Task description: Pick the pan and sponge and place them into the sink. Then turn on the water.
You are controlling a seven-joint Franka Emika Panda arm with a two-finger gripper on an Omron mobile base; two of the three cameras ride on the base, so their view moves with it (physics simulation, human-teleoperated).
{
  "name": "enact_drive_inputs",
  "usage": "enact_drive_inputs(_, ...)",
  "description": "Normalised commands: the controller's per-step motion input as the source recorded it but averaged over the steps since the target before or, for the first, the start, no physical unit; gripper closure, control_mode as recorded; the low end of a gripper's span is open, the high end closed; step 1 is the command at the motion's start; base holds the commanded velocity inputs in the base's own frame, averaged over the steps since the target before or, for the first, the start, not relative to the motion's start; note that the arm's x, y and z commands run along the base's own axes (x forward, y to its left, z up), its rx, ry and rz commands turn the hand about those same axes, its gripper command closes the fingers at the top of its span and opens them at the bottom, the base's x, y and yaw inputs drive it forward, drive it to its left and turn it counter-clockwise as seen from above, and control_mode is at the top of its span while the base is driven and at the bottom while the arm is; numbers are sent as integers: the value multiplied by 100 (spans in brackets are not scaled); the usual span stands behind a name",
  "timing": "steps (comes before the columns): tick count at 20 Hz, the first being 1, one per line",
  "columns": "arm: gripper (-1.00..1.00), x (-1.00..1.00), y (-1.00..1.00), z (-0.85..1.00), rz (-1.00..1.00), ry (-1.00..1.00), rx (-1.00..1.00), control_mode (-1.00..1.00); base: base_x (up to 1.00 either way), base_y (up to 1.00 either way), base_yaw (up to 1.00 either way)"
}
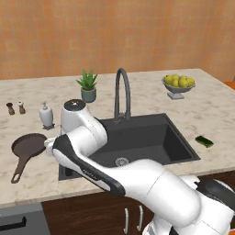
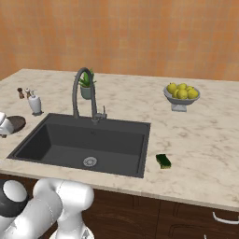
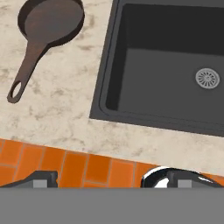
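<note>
The pan (image 1: 28,146) lies on the counter (image 1: 206,114) to the left of the sink (image 1: 137,137), just beside the basin's left rim but apart from it. Its round bowl is the far end; the handle runs from the bowl toward the near counter edge, angled slightly left, so the long axis runs roughly far to near. The hole at the handle tip sits nearest the front edge. In the hand view the pan (image 3: 46,30) appears at upper left, handle pointing down and left, with the sink (image 3: 131,52) to its right and the drain (image 3: 207,78) on the basin floor.

The sponge (image 2: 163,161) lies flat on the counter to the right of the sink, near the basin's right front corner and apart from the rim. Its long axis runs diagonally.

The faucet (image 1: 121,94) stands behind the basin, its arch curving over it.

The gripper (image 3: 111,178) is above the counter's front edge, near the pan side. Its fingers (image 3: 41,178) are spread wide and hold nothing.

On the far counter: a potted plant (image 1: 87,86), a soap dispenser (image 1: 46,114), two shakers (image 1: 15,108), a fruit bowl (image 1: 178,86).
</note>
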Motion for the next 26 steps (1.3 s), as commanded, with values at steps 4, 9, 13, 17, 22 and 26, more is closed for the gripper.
enact_drive_inputs(4,-100,25,58,-10,0,8,0,-100,0,0,0)
enact_drive_inputs(9,-100,19,26,-5,0,6,1,-100,0,0,0)
enact_drive_inputs(13,-100,4,31,-15,0,0,2,-100,0,0,0)
enact_drive_inputs(17,-100,8,47,-16,0,0,0,-100,0,0,0)
enact_drive_inputs(22,-100,12,45,-13,0,0,0,-100,0,0,0)
enact_drive_inputs(26,-100,7,49,-18,0,0,0,-100,0,0,0)
